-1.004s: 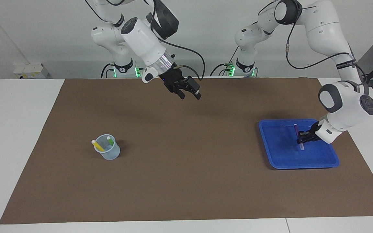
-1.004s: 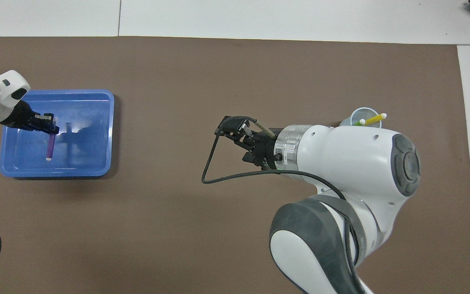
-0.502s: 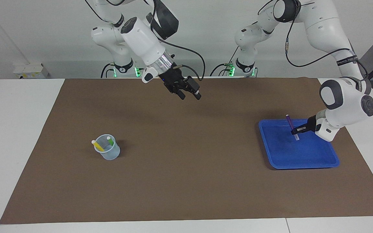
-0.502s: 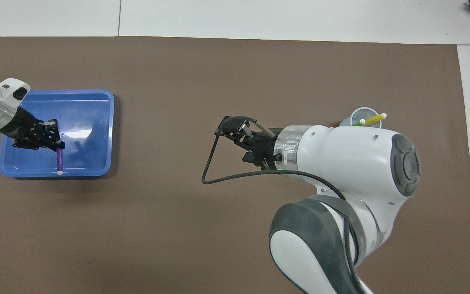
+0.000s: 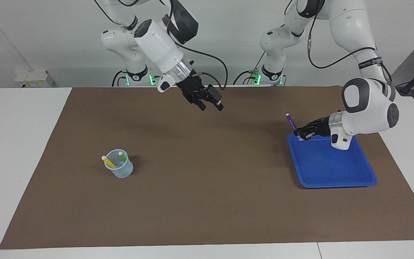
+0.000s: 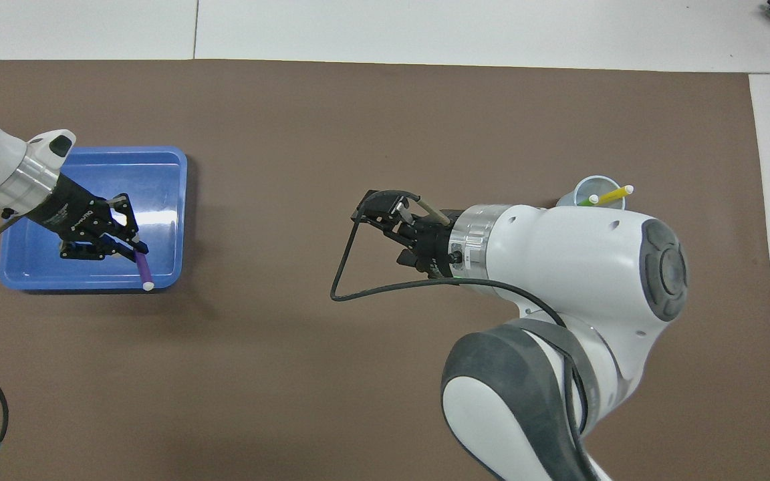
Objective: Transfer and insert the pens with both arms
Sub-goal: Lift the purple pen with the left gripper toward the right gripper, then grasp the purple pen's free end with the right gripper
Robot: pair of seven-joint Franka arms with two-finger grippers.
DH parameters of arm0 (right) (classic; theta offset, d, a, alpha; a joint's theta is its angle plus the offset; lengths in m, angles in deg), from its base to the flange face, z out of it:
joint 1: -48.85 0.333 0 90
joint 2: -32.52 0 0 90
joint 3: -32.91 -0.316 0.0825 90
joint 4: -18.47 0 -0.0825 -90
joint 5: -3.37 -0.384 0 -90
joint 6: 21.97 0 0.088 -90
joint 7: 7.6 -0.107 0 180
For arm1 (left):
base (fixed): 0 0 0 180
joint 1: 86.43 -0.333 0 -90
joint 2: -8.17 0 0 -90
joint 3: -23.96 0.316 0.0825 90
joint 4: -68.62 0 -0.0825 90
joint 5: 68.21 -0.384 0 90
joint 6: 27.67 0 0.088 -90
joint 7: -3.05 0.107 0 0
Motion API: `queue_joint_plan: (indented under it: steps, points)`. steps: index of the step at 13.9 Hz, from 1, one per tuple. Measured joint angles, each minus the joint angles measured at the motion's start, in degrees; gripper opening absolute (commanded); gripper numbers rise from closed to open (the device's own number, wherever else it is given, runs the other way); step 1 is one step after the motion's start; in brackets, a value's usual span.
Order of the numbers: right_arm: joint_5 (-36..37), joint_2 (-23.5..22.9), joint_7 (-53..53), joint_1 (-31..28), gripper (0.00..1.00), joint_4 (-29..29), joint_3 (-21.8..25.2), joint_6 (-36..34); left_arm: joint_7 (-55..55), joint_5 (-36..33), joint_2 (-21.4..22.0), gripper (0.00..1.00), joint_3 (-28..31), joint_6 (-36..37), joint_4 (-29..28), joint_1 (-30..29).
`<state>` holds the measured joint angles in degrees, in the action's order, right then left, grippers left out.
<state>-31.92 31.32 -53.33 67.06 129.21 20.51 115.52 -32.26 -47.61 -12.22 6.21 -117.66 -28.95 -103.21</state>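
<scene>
The purple pen (image 5: pixel 291 122) (image 6: pixel 143 270) hangs tilted in the air, with my left gripper (image 5: pixel 300 135) (image 6: pixel 134 248) shut on it. Pen and gripper are over the edge of the blue tray (image 5: pixel 336 169) (image 6: pixel 124 180) that faces the table's middle. A yellow pen (image 5: pixel 108 162) (image 6: pixel 612 194) and a green pen (image 5: pixel 121 155) (image 6: pixel 585 200) stand in a clear cup (image 5: pixel 122 171) (image 6: pixel 595 187) toward the right arm's end. My right gripper (image 5: pixel 211 107) (image 6: pixel 385 220) is open with nothing in it, and it waits raised over the mat's middle.
A brown mat (image 5: pixel 207 201) covers most of the white table. Nothing else lies in the tray. Small white robot bases with green lights (image 5: pixel 151 77) stand at the robots' end.
My left gripper has lifted the purple pen out of the tray and carried it toward the table's middle, swinging its wrist round. The right arm has not moved.
</scene>
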Motion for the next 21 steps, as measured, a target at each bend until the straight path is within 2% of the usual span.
queue_joint_plan:
  steps: [4,10,16,20,21]
  points:
    - [-0.18,-0.72,-1.36,2.69,1.00,0.25,0.00,4.65,-6.59,7.35,1.04,0.00,-0.09,0.01,-2.58,2.04]
    - [-0.19,-2.96,-2.16,6.19,1.00,0.55,0.00,9.44,-20.52,20.79,2.23,0.00,-0.14,-0.83,-2.74,6.24]
    - [-0.19,-4.15,-2.20,8.09,0.99,0.60,0.04,11.74,-28.06,27.91,2.93,0.00,-0.14,-4.39,-2.79,9.51]
    - [-0.19,-4.61,-2.20,9.16,0.98,0.61,0.02,14.22,-29.86,28.49,3.15,0.00,-0.17,-6.42,-2.82,10.80]
    - [-0.19,-4.63,-2.19,9.24,0.90,0.61,0.01,14.33,-30.32,28.52,3.17,0.00,-0.17,-6.96,-2.83,11.16]
